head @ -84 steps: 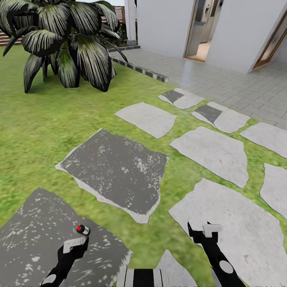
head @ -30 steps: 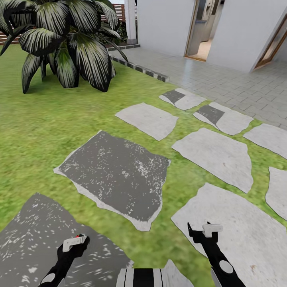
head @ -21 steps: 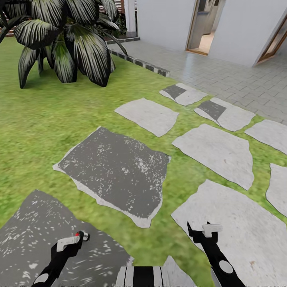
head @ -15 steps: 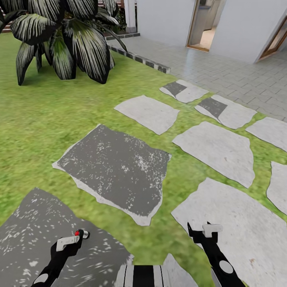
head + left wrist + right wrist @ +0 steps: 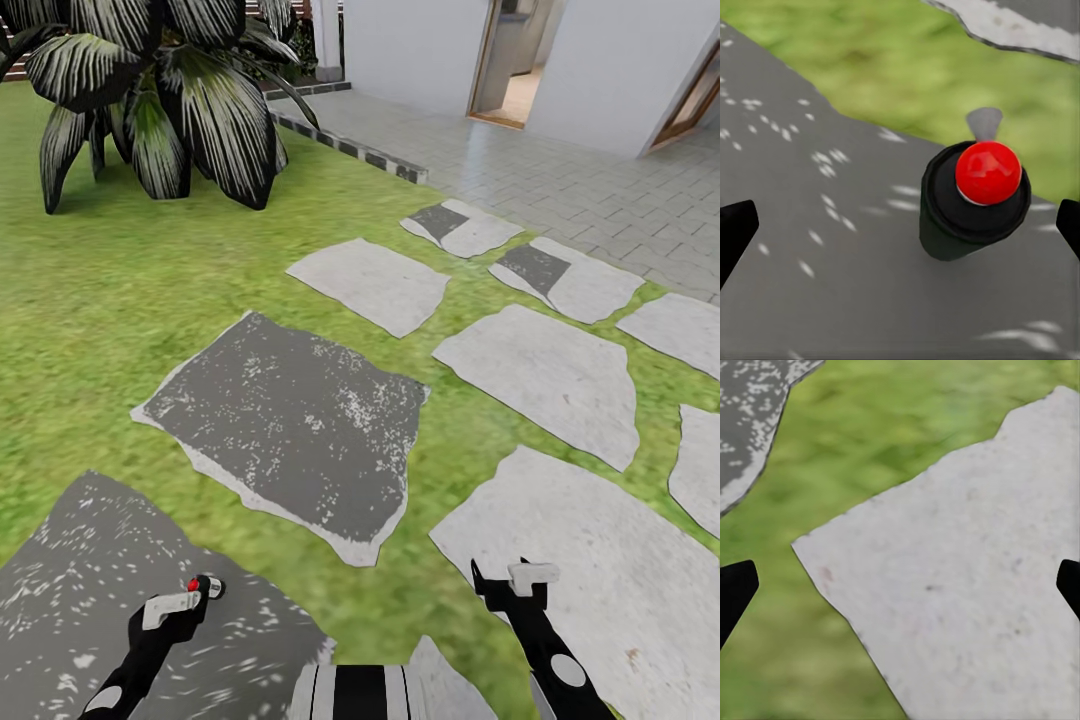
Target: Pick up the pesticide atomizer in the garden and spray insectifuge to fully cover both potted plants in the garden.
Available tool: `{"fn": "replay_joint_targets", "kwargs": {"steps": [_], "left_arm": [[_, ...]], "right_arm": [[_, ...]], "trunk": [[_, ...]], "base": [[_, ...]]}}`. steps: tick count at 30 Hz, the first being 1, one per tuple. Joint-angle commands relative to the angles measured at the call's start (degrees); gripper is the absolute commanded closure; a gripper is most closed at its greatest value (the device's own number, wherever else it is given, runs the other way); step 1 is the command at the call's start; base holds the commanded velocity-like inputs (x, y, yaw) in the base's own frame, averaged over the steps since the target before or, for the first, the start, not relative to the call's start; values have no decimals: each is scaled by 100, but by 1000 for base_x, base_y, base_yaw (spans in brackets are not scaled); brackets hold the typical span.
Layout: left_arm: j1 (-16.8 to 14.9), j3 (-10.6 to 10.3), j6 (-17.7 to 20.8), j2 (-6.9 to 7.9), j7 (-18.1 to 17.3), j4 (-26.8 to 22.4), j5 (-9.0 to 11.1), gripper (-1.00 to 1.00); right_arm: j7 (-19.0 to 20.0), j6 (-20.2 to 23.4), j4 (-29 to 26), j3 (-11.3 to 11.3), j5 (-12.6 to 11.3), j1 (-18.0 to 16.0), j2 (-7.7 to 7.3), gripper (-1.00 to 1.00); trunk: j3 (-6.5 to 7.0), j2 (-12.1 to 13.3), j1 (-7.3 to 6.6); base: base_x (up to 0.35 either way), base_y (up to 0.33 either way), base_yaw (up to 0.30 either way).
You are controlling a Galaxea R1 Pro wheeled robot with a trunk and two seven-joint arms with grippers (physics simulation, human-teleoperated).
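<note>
The pesticide atomizer (image 5: 207,587) stands upright on a dark grey stepping stone (image 5: 60,590) in the garden lawn (image 5: 100,300). From above it is a dark green-black bottle (image 5: 975,202) with a round red top and a grey nozzle behind it. My left gripper (image 5: 172,608) hovers just short of it, open, its black fingertips (image 5: 735,229) wide apart with the bottle lying ahead between them, untouched. My right gripper (image 5: 510,583) is open over a pale stone (image 5: 967,585), holding nothing. One of the potted plants is in view.
A large striped potted plant grows at the far left. Dark and pale stepping stones (image 5: 290,430) cross the grass toward a paved terrace (image 5: 560,170) with a raised kerb (image 5: 350,158) and a white house with an open doorway (image 5: 505,70).
The whole picture has shifted a little, so the camera moved. My left gripper sits slightly lower and further left, and the atomizer's red top, hidden a second ago, shows past the fingertips.
</note>
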Motion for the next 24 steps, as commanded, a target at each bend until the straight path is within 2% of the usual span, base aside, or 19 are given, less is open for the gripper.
{"fn": "replay_joint_targets", "kwargs": {"steps": [1,5,8,12,19,24], "left_arm": [[-3,38,-9,-5,-60,4,20,-100],[-3,37,-10,-8,-60,0,21,-100],[-3,36,-10,-8,-57,-1,21,-100],[-3,36,-10,-9,-58,0,21,-100],[-3,36,-10,-8,-57,0,21,-100],[-3,36,-10,-9,-58,2,21,-100]], "right_arm": [[-2,-17,3,-2,2,-2,1,-100],[-2,-17,-4,3,1,-2,6,-100],[-2,-20,-7,1,-3,-2,7,-100],[-2,-18,-16,4,-7,-2,8,-100],[-2,-17,-23,6,-8,-2,8,-100],[-2,-17,-23,6,-8,-2,8,-100]], "trunk": [[-3,-1,-1],[-3,-1,-1],[-70,-5,7],[-70,-5,7],[-70,-5,7],[-158,-10,17]], "base": [[0,0,0],[0,0,0],[0,0,-75],[0,0,-155],[0,0,-25],[0,0,-9]]}}
